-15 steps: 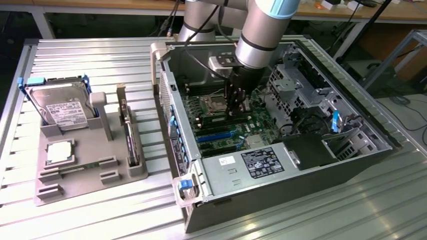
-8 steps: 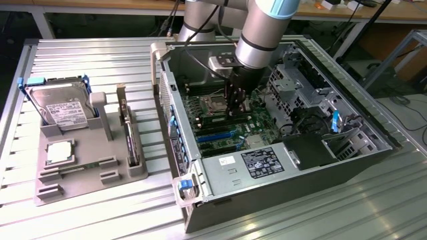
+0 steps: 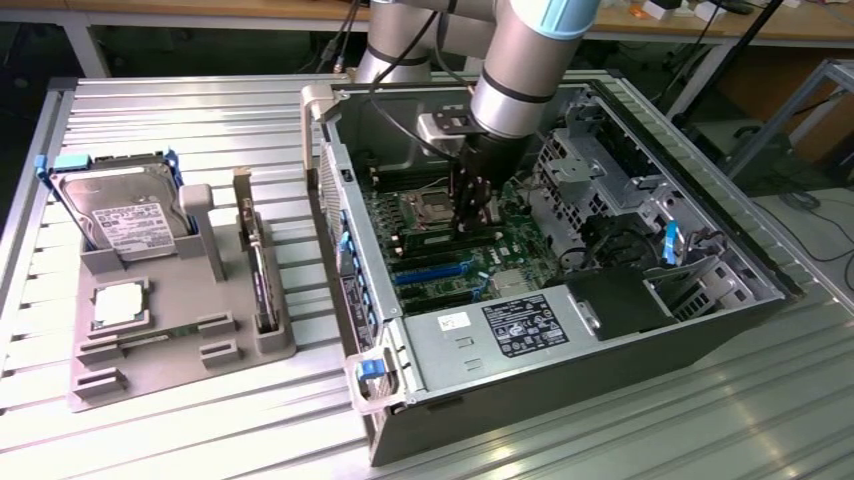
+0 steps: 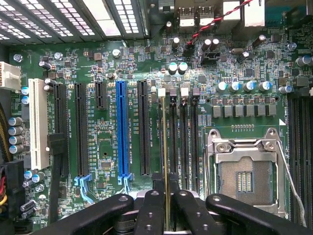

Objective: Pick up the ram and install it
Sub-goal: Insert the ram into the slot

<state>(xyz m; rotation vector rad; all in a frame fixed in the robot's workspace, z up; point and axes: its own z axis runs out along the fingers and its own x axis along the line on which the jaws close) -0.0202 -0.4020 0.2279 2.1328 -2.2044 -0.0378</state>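
Ram is pinched edge-on between the two dark fingers of the hand. In the wrist view it shows as a thin gold-edged line running along the black memory slots, beside the empty processor socket. Whether it touches a slot I cannot tell.

In the exterior view, nearest at lower centre of the frame, the open computer case sits on the slatted metal counter, with a labelled silver-grey power supply at its front. Behind that, at mid-frame, the hand hangs over the green motherboard, just beside the socket.

Towards the exterior view's left, apart from the case, a grey tray holds a silver processor, an upright expansion card and, farther back, a hard drive. At upper centre the arm rises out of frame.
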